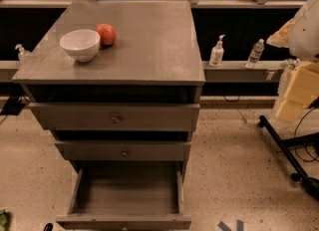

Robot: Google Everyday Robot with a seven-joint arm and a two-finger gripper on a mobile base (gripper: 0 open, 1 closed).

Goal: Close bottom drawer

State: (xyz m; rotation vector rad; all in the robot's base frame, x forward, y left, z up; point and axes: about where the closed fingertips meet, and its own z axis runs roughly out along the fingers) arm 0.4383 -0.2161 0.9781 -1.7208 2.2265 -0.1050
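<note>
The grey cabinet (pixel 149 51) stands in the middle of the camera view with three drawers. The bottom drawer (pixel 124 195) is pulled far out towards me. Its plain boxy interior is empty, and its narrow front panel (pixel 123 221) lies at the lower edge of the view. The middle drawer (pixel 123 151) and the top drawer (pixel 114 117) each stick out a little and show a small round knob. My open gripper is in view at the right edge. A white part of my arm (pixel 306 23) shows at the upper right edge.
A white bowl (pixel 80 44) and a red apple (pixel 106 34) sit on the cabinet top. My yellow gripper fingers (pixel 299 93) and a black stand leg (pixel 286 148) are on the right. Two bottles (pixel 217 52) stand on a ledge behind. Speckled floor lies on both sides.
</note>
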